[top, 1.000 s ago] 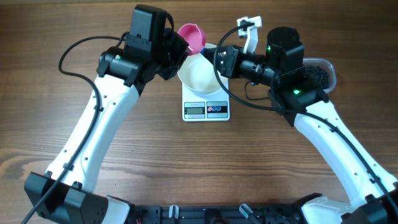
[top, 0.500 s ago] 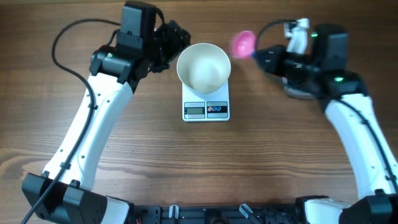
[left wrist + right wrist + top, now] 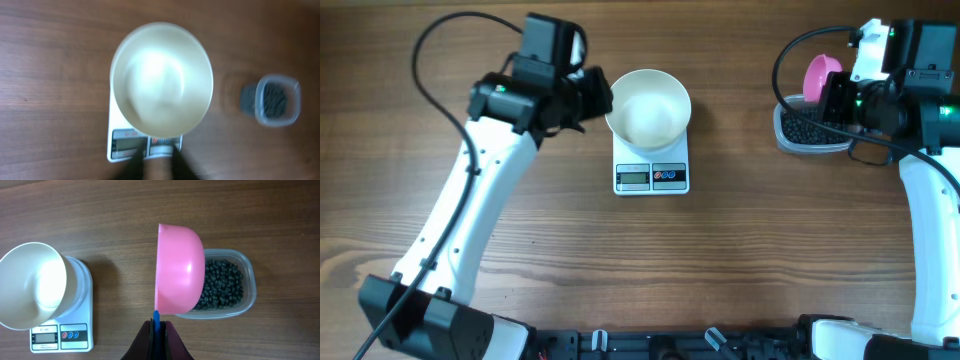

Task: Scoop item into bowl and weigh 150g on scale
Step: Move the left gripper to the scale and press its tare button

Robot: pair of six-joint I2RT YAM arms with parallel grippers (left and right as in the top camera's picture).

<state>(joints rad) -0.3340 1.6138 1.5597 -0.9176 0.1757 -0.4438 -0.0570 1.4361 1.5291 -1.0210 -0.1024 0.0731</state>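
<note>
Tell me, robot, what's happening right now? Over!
Right gripper shut on pink scoop, over the tub of beans. Left gripper beside bowl, open or shut unclear. Bowl empty on scale. Nothing between tub and bowl.

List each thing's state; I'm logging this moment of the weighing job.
bowl: empty, upright on the scale.
scale: carrying the bowl; display unreadable.
tub: open, holding beans.
scoop: on its side at the tub.
right gripper: jaws shut on the scoop's handle.
left gripper: jaws blurred, unclear.
</note>
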